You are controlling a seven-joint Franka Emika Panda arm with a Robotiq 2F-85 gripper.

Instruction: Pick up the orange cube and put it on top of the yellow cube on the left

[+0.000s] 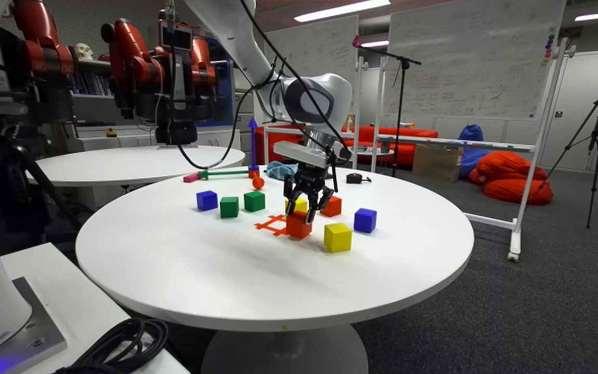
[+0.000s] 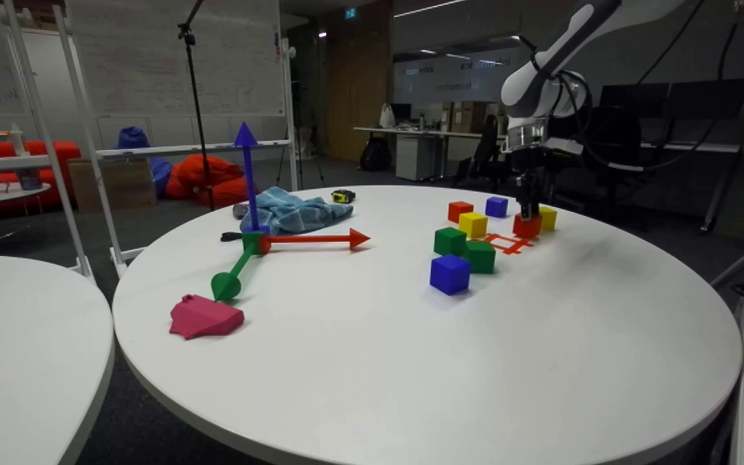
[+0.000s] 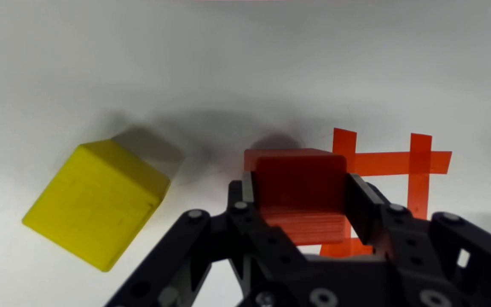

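A round white table [image 1: 200,280] carries two yellow cubes [image 1: 338,237], two blue cubes [image 1: 365,221], two green cubes [image 1: 229,207] and two orange cubes [image 1: 331,206] — also flat, crossed orange strips [image 3: 419,192], a crumpled blue cloth [image 2: 294,214], a tape measure [image 2: 343,196], a three-arrow stand [image 2: 254,243] and a pink piece [image 2: 205,317]

In an exterior view, we see the held cube [image 1: 297,229] between the jaws of the gripper [image 1: 299,217]. The front cube [image 1: 337,238] stands before it on the right, the back cube [image 1: 300,204] behind it, two side cubes [image 1: 365,221] right and farther back, three more cubes [image 1: 229,207] left. Behind them we spot a cloth [image 1: 281,170] on the table [image 1: 185,265]. In the wrist view, tape [image 3: 382,164] lies right of the held cube.
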